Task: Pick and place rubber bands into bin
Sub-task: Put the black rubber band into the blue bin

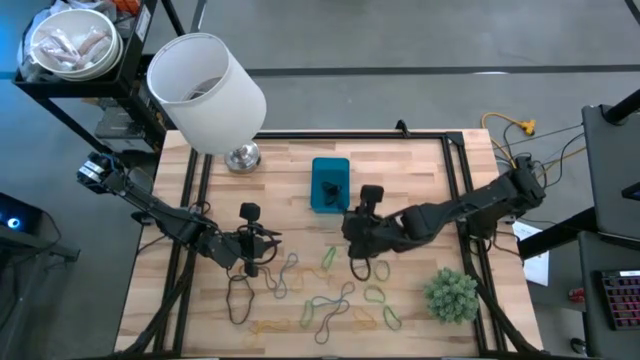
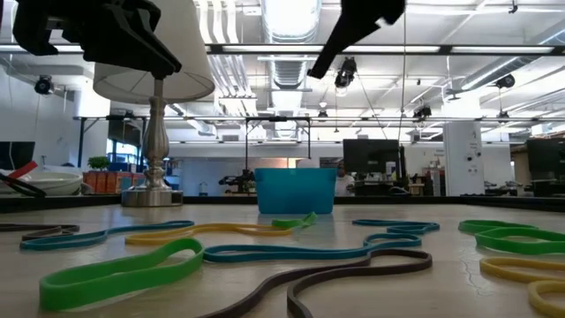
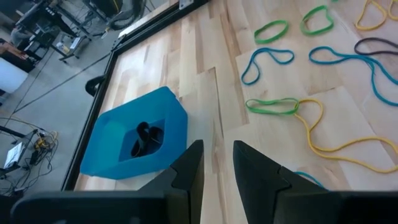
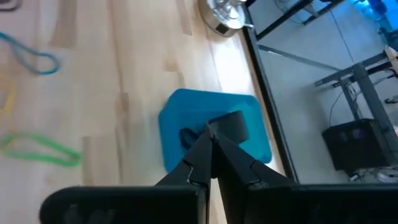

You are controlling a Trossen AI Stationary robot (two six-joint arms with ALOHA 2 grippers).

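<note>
Wooden bench under bright workshop lights — the right hand (image 1: 351, 232) hangs just short of the blue bin (image 1: 330, 184), fingers pressed together with no band visible between them. The left hand (image 1: 250, 245) hovers over the loose rubber bands (image 1: 330, 300), fingers slightly parted, empty. One bin, holding at least one dark band; roughly a dozen bands are spread over the near half of the bench. Risk — overlapping loops could drag neighbours along and drop them short of the bin.
</note>
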